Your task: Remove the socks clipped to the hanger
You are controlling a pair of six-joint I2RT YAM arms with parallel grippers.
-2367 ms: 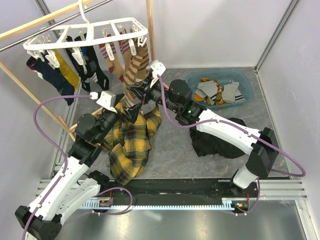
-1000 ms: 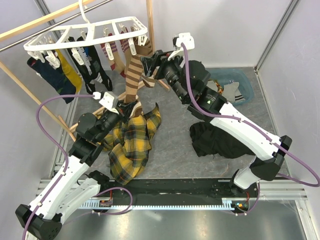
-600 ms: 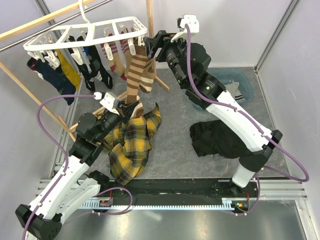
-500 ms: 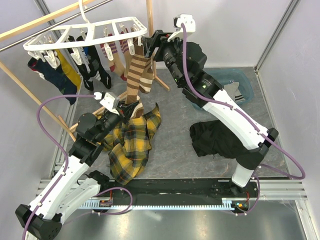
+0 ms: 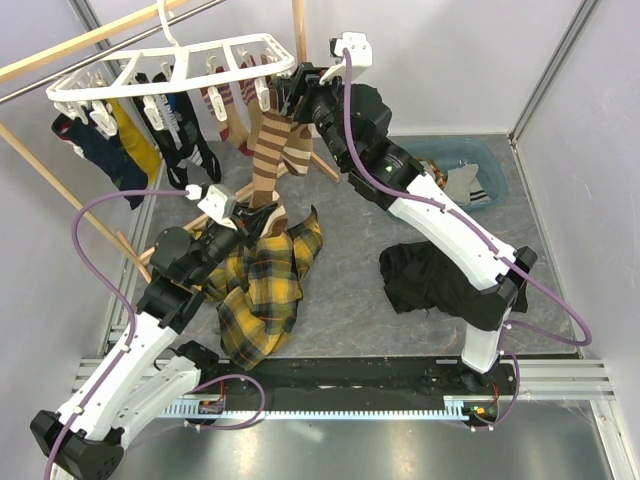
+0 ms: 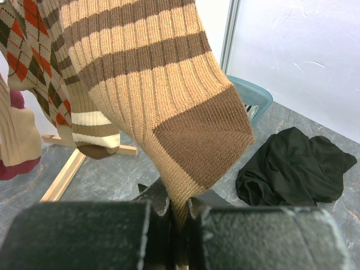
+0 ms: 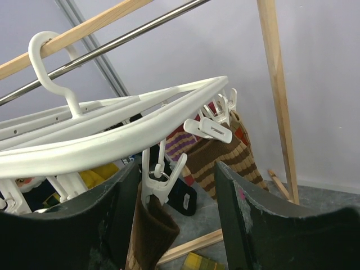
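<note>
The white hanger [image 5: 170, 68] hangs from the rail with several socks clipped under it: navy [image 5: 105, 155], mustard [image 5: 135, 130], black-white and striped ones. A tan and brown striped sock [image 5: 268, 165] hangs from a clip at the hanger's right end. My left gripper [image 5: 262, 212] is shut on its toe [image 6: 185, 163], low above the plaid cloth. My right gripper [image 5: 286, 100] is up at that right end, open. In the right wrist view its fingers [image 7: 121, 214] stand either side of the white clip [image 7: 160, 177] that pinches the sock's brown cuff [image 7: 152, 236], without touching it.
A yellow plaid cloth [image 5: 260, 285] lies under the left gripper. A black garment [image 5: 430, 280] lies at the right, and a blue tub [image 5: 470, 160] with socks sits behind it. The wooden rack post [image 5: 298, 50] and metal rail stand right beside the right gripper.
The right arm has risen from low beside the sock to the hanger's right end and shifted to the clip. The left gripper has closed on the sock's toe.
</note>
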